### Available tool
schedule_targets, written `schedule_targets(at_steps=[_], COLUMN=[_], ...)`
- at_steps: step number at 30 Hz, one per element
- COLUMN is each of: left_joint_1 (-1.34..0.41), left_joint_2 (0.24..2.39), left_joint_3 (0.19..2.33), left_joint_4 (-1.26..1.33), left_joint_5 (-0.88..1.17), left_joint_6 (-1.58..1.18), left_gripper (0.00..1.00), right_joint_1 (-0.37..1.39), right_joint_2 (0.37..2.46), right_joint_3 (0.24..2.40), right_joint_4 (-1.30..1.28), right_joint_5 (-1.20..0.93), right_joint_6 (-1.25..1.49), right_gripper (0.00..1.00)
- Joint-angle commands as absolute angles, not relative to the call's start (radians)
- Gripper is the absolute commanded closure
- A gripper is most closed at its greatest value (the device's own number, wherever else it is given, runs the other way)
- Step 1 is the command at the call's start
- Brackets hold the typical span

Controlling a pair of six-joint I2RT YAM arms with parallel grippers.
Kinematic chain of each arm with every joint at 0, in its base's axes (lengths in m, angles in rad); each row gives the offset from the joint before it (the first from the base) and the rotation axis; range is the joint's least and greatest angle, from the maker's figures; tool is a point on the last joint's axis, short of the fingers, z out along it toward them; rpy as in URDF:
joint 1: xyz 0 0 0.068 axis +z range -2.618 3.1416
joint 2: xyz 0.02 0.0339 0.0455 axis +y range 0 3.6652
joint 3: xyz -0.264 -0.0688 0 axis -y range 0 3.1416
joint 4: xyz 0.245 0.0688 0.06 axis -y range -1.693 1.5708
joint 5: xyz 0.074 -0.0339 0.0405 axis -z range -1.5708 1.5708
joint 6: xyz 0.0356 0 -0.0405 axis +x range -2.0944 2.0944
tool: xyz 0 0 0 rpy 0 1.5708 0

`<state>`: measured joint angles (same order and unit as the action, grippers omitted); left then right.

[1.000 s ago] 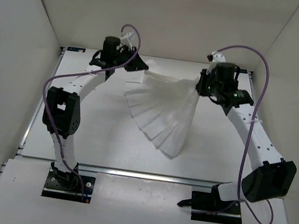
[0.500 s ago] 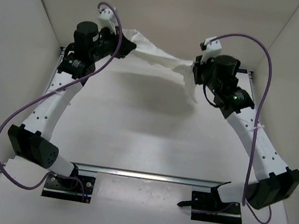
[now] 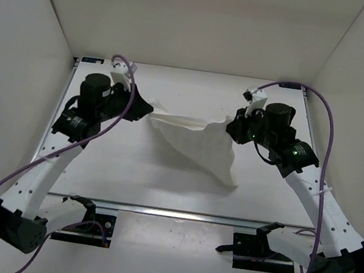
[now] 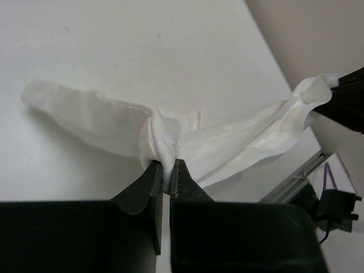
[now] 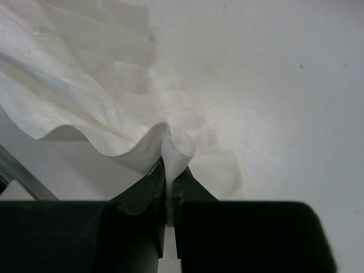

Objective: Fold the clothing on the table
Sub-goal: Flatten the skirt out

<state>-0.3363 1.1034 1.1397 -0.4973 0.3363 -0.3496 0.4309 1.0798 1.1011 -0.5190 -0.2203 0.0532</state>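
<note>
Left end effector (image 4: pixel 165 170): closed; the jaws pinch a bunched knot of the clothing's (image 3: pixel 197 145) upper edge, and the fabric is visibly trapped between the fingertips.
Right end effector (image 5: pixel 169 170): closed; it nips a small upright fold of the same edge at the opposite end.
Height: both hold their pinches above the worktop (image 3: pixel 123 169), at about the same distance from the arm bases.
Clothing, held edge: it spans from one end effector to the other, running left to right, drawn fairly straight with a slight sag in the middle.
Clothing, body: it spreads from that edge toward the near side and narrows to a tip on the right. The lower part seems to rest on the worktop, though contact cannot be confirmed.
Long axis: along the held edge, across the worktop.
Nearer arm: each arm has its own corner. The trailing tip lies closer to the right arm.
Step in hand, as judged: the cloth is spread between two grips, ready to be laid flat.
Coming move, as judged: it turns on the body lying nearward of both grips, so both end effectors would need to travel together and keep the edge taut.
</note>
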Motion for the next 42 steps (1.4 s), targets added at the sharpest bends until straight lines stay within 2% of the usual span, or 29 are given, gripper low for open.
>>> schedule_targets(at_steps=[1, 4, 8, 13, 19, 21, 23, 26, 28, 36, 38, 42], left_joint_1=[-0.298, -0.305, -0.287, -0.284, -0.285, -0.278, -0.27, -0.261, -0.268, -0.281, -0.299, -0.325], left_joint_2=[1.025, 1.112, 1.216, 1.434, 1.721, 1.805, 1.804, 1.741, 1.669, 1.405, 1.349, 1.25], left_joint_3=[1.287, 1.331, 1.284, 1.35, 1.896, 2.038, 2.074, 1.984, 1.84, 1.144, 1.041, 0.898], left_joint_4=[-0.494, -0.477, -0.372, -0.288, -0.374, -0.411, -0.416, -0.419, -0.42, -0.327, -0.318, -0.319], left_joint_5=[0.172, 0.185, 0.241, 0.276, 0.287, 0.272, 0.261, 0.253, 0.21, 0.225, 0.242, 0.215], left_joint_6=[-0.341, -0.336, -0.405, -0.405, -0.385, -0.377, -0.376, -0.348, -0.307, -0.339, -0.374, -0.417], left_gripper=[1.0, 1.0, 1.0, 1.0, 1.0, 1.0, 1.0, 1.0, 1.0, 1.0, 1.0, 1.0], right_joint_1=[0.391, 0.31, 0.172, 0.17, 0.169, 0.152, 0.15, 0.218, 0.229, 0.224, 0.204, 0.221], right_joint_2=[1.054, 1.109, 1.208, 1.412, 1.655, 1.681, 1.678, 1.642, 1.606, 1.32, 1.254, 1.195], right_joint_3=[1.207, 1.253, 1.243, 1.36, 1.795, 1.893, 1.928, 1.889, 1.814, 1.127, 0.955, 0.8], right_joint_4=[-0.563, -0.534, -0.463, -0.451, -0.5, -0.482, -0.459, -0.442, -0.445, -0.311, -0.273, -0.273], right_joint_5=[-0.167, -0.169, -0.212, -0.13, -0.086, -0.11, -0.146, -0.046, -0.012, -0.083, -0.158, -0.208], right_joint_6=[0.034, 0.026, 0.049, -0.037, -0.087, -0.057, -0.051, -0.115, -0.124, -0.003, 0.08, 0.146], right_gripper=[1.0, 1.0, 1.0, 1.0, 1.0, 1.0, 1.0, 1.0, 1.0, 1.0, 1.0, 1.0])
